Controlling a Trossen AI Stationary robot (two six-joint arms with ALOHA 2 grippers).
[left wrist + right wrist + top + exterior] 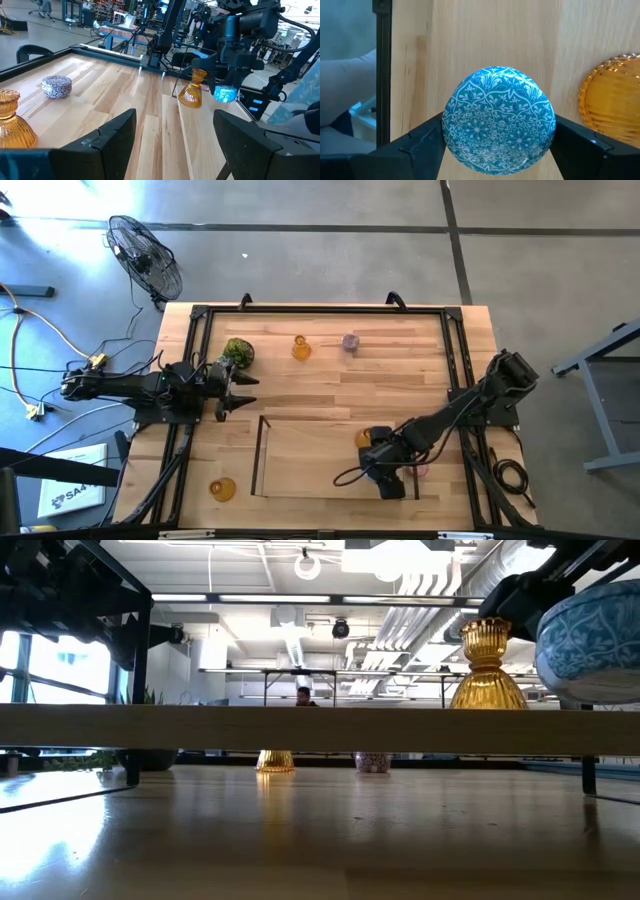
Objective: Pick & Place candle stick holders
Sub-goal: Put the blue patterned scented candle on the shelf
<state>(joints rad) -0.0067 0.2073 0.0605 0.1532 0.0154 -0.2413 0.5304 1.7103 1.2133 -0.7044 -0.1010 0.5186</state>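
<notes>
My right gripper (392, 475) hangs over the table's near right part, shut on a round light blue patterned candle stick holder (497, 120). An amber holder (375, 438) stands right beside it, and a pink one (421, 471) shows at the gripper's other side. Another amber holder (301, 348) and a mauve one (350, 341) stand at the far middle, and a third amber one (222, 488) at the near left. My left gripper (240, 390) waits open and level at the table's left, beside the green mossy ball (238, 352). My right gripper pinches the blue holder's round side walls (451, 131) between its two fingers (420, 145), one on each side. The fingers slant steeply down from above. The holder sits upright with its patterned top up. I cannot tell whether its bottom touches the table.
A low wooden shelf on black metal legs stands at the near middle. Black rails (320, 311) run along the table's far, left and right sides. A fan (145, 255) stands on the floor beyond the far left corner.
</notes>
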